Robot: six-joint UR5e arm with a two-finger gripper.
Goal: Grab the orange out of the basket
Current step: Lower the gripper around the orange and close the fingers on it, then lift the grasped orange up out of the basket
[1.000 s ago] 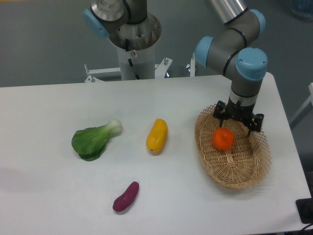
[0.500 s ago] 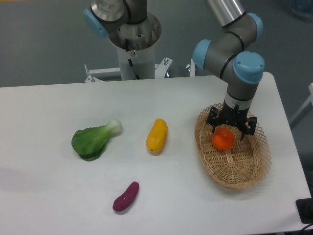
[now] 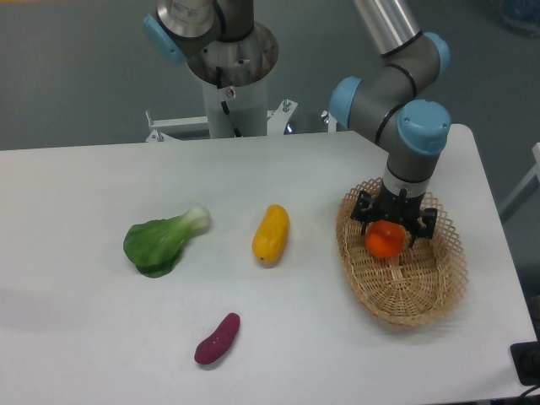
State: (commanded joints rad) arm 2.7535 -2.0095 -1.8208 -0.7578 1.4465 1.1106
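The orange (image 3: 385,241) is a small round bright-orange fruit lying in the far half of the tan wicker basket (image 3: 426,295) at the right of the table. My gripper (image 3: 391,229) points straight down over it, with a black finger on each side of the orange's upper part. The jaws stand open around the fruit and its top is hidden by the gripper body. I cannot tell whether the fingers touch it.
An elongated yellow-orange fruit (image 3: 271,233) lies at the table's middle. A green leafy vegetable (image 3: 160,241) lies to the left. A purple sweet potato (image 3: 217,338) lies near the front. The robot's base (image 3: 226,51) stands behind the table.
My gripper has moved left and down from the basket's far right rim until it straddles the orange. The orange and basket have not moved.
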